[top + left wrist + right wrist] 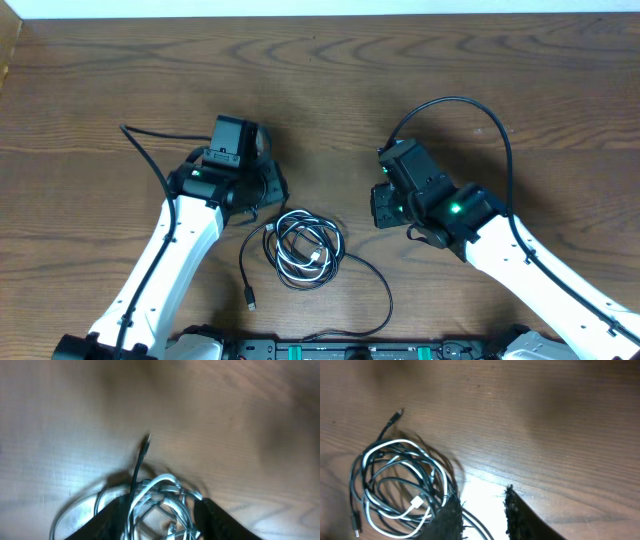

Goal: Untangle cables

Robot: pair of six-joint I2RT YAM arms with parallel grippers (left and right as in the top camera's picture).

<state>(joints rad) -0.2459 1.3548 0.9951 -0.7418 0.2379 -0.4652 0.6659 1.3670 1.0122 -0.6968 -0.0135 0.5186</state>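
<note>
The tangle of cables lies on the wooden table near its front edge, between the two arms and closer to the left one. It is a loose coil of thin black cords wound together with a white cable, whose white connector rests inside the loops. One black tail leaves the coil on the left and curves down to a small black plug. Another black cord swings out in a wide arc to the right and back toward the table's front edge. The left gripper sits just beside the upper left of the coil, its fingers standing apart with the loops showing in the gap between them. That view is blurred, so I cannot tell whether they touch a cord. A black plug end points away from it across the wood. The right gripper sits off to the right of the coil, fingers apart over bare table, gripping nothing, with thin black strands passing just beside one finger.
</note>
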